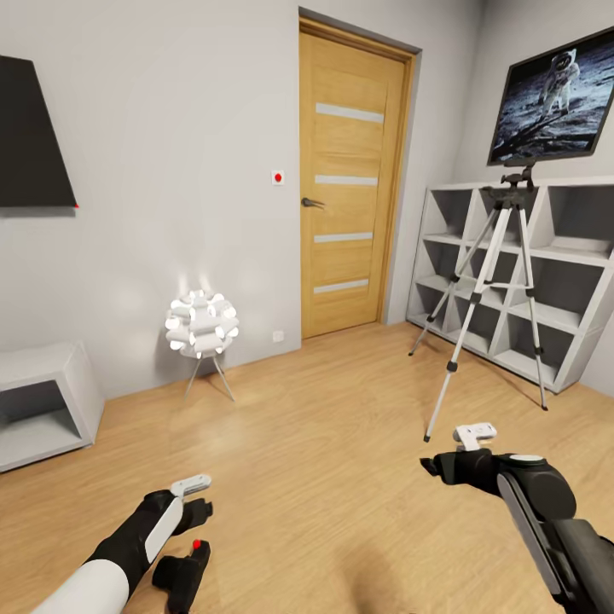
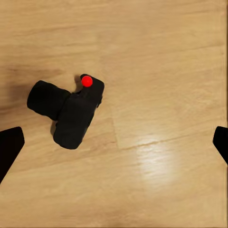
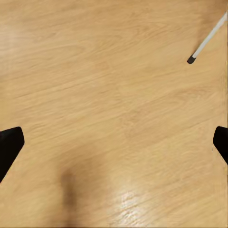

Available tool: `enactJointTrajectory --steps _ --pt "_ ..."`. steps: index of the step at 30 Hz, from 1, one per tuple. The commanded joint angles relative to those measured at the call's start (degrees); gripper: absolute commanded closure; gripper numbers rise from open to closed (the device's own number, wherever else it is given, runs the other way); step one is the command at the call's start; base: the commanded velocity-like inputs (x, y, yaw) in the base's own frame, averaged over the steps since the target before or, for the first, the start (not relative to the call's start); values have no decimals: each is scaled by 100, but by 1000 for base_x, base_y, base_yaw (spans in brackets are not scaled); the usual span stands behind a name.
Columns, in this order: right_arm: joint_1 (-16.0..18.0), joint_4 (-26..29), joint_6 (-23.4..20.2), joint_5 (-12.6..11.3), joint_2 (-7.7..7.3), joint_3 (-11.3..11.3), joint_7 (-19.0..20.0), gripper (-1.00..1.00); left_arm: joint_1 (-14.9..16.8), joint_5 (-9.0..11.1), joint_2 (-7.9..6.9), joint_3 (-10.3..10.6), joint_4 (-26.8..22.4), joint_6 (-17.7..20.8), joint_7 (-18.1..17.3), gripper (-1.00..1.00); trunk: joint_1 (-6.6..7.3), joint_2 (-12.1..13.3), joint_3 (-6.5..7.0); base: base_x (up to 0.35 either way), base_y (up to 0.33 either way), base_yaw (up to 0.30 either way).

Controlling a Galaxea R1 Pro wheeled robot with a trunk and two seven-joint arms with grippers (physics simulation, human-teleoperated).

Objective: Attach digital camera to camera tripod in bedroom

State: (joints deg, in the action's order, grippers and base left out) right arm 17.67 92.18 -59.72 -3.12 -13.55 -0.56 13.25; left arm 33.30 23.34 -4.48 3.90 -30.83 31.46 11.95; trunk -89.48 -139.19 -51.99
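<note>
The digital camera (image 1: 182, 573) lies on the wood floor at the bottom left, black with a red dot on its top corner. In the left wrist view the camera (image 2: 71, 111) rests on the boards, lens barrel to one side. My left gripper (image 1: 195, 515) hangs just above it, open, fingertips (image 2: 9, 147) wide apart and touching nothing. The camera tripod (image 1: 490, 281) stands at the right before the shelving, silver legs spread, black head bare. My right gripper (image 1: 437, 467) hovers open near its front foot (image 3: 191, 59).
White cubby shelving (image 1: 558, 281) lines the right wall under an astronaut picture (image 1: 554, 98). An orange-brown door (image 1: 354, 183) is shut at the back, a red-dot switch (image 1: 278, 176) beside it. A white ball lamp (image 1: 202, 324) and a low grey cabinet (image 1: 43, 405) stand left.
</note>
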Motion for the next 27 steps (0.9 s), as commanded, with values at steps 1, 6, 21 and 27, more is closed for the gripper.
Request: enactJointTrajectory --steps 1,6,21,27 --pt "234 16 -28 -41 32 5 -1 -100 1 58 -5 44 -11 -4 14 -100 -21 -44 -25 0 0 0" --pt "513 32 -28 -63 139 58 13 -100 1 60 4 54 -11 -29 -10 -100 -131 -245 -115 0 0 0" --pt "603 37 -28 -32 259 633 13 -100 -8 48 -24 33 205 -54 31 -100 -247 -420 -430 0 0 0" --pt "707 37 -28 -31 264 642 15 -100 -8 44 -123 14 267 -60 42 -100 -263 -428 -563 0 0 0"
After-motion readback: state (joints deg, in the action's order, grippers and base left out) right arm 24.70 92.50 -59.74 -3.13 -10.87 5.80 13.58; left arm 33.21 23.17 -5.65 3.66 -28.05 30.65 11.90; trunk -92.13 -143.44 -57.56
